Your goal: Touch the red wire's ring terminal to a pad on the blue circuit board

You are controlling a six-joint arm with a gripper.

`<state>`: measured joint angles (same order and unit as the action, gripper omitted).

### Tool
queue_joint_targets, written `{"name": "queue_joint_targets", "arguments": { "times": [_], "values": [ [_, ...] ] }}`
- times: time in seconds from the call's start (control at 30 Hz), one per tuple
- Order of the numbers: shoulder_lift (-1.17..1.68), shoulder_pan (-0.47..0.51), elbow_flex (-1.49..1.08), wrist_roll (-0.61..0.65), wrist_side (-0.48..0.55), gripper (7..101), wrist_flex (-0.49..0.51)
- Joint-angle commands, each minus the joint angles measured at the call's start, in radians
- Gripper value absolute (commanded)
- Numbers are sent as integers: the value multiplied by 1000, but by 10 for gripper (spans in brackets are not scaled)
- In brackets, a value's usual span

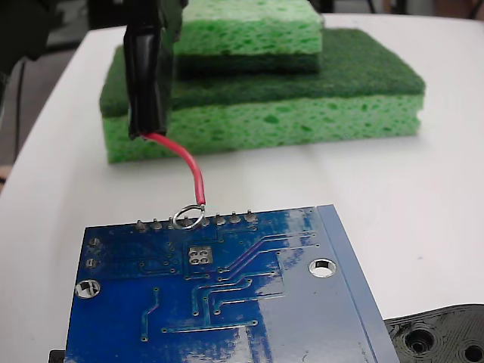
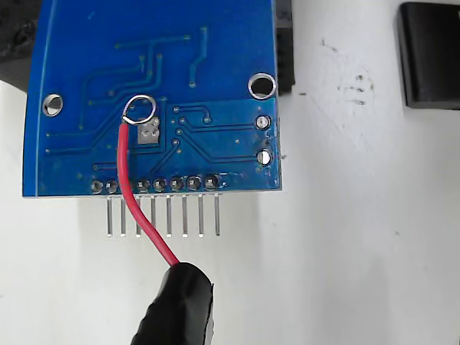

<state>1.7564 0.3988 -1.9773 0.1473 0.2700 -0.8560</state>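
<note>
The blue circuit board (image 1: pixel 249 302) rests on a black holder above the white table and fills the upper left of the wrist view (image 2: pixel 215 57). Its silver square pad (image 1: pixel 199 255) (image 2: pixel 149 132) sits just inside the row of solder bumps. My gripper (image 1: pixel 147 125) (image 2: pixel 180 302), wrapped in black tape, is shut on the red wire (image 1: pixel 193 170) (image 2: pixel 129 187). The wire curves down to the ring terminal (image 1: pixel 187 218) (image 2: pixel 139 109). In the fixed view the ring hangs over the bump row, short of the pad. In the wrist view it lies just beside the pad's corner. Contact cannot be told.
Two stacked green sponges (image 1: pixel 265 91) stand behind the board. A black plastic part with holes (image 1: pixel 442 336) lies at the board's near right corner. Header pins (image 2: pixel 162 215) stick out from the board's edge. A black block (image 2: pixel 431 54) sits at the upper right.
</note>
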Motion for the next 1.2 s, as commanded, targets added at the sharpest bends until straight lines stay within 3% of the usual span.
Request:
{"name": "queue_joint_targets", "arguments": {
  "times": [0.03,1.2],
  "values": [
    [5,-3,9,-3,-8,1003,-2],
    [-14,-17,3,-11,-28,1003,2]
  ]
}}
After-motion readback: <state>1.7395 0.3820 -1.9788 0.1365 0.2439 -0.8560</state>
